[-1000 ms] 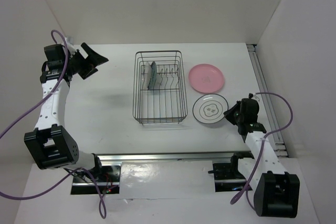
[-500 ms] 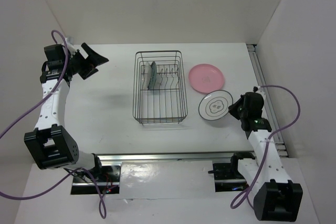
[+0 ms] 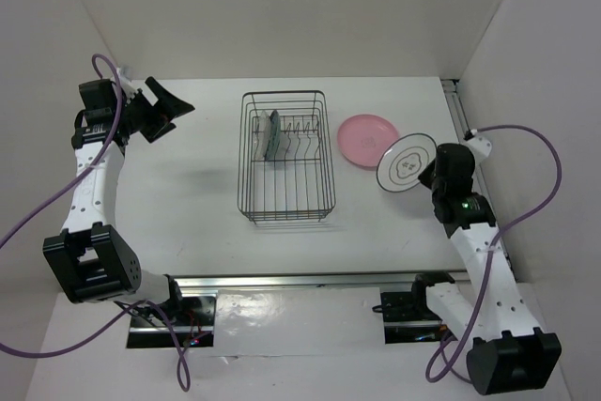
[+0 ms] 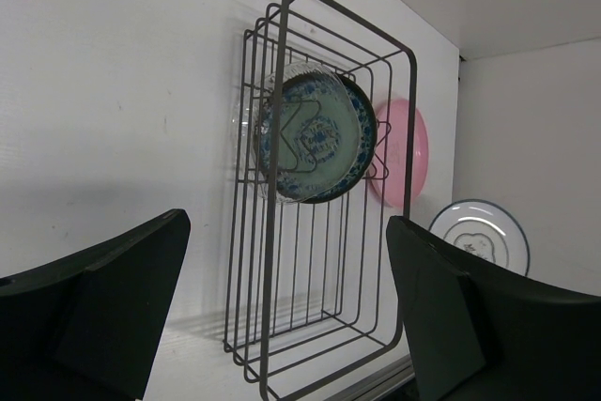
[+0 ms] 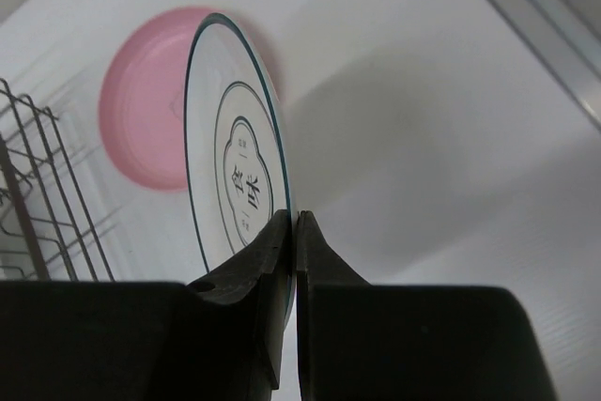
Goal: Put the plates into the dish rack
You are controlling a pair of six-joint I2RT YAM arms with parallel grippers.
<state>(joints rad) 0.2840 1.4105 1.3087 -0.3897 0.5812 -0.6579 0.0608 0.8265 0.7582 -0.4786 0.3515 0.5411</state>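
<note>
The right gripper (image 5: 293, 224) is clamped on the lower rim of the white ringed plate (image 3: 406, 163). It holds the plate on edge above the table (image 3: 188, 185), just right of the flat pink plate (image 3: 362, 138). The dish rack (image 3: 285, 94) stands left of both. In it the teal plate (image 4: 315, 138) and glass plate (image 4: 246, 119) stand upright among the far prongs (the near half is open wire). The left gripper (image 3: 164, 108) hangs well off to the left, its jaws wide apart.
</note>
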